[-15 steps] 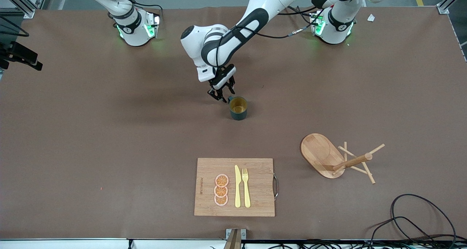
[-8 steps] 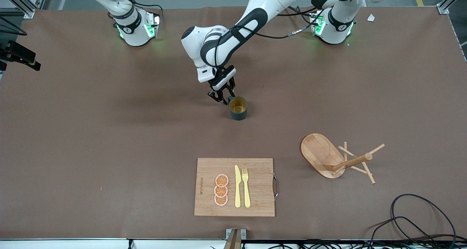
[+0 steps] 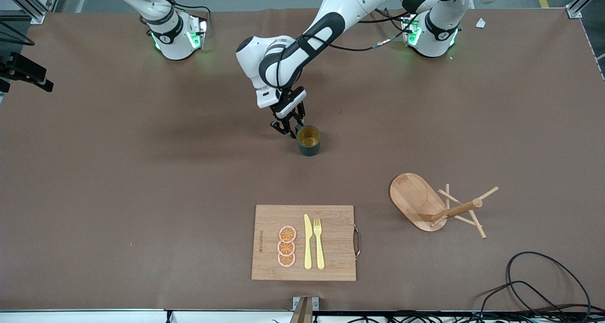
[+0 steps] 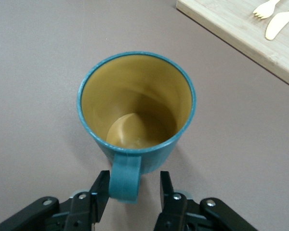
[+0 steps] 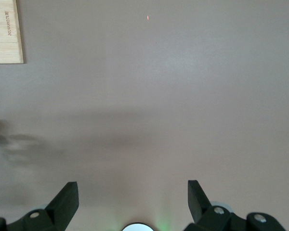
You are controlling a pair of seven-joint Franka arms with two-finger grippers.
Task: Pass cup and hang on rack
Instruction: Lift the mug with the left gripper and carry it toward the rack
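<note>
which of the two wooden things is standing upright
The rack, toward the left arm's end: its post and pegs stand up from the table. The cutting board lies flat.

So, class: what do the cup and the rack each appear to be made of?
Cup: likely glazed ceramic or plastic; smooth teal outside, golden-brown inside with a soft sheen.
Rack: light, unpainted wood; visible grain on the oval base, plain dowel pegs.

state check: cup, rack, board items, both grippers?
Dark teal-green cup: upright on table, empty.
Light wooden mug rack: standing upright on its base.
Bamboo cutting board: flat, bearing yellow knife, fork, orange slices.
Left gripper: jaws straddling cup handle, gaps visible.
Right gripper: open, waiting.
</note>
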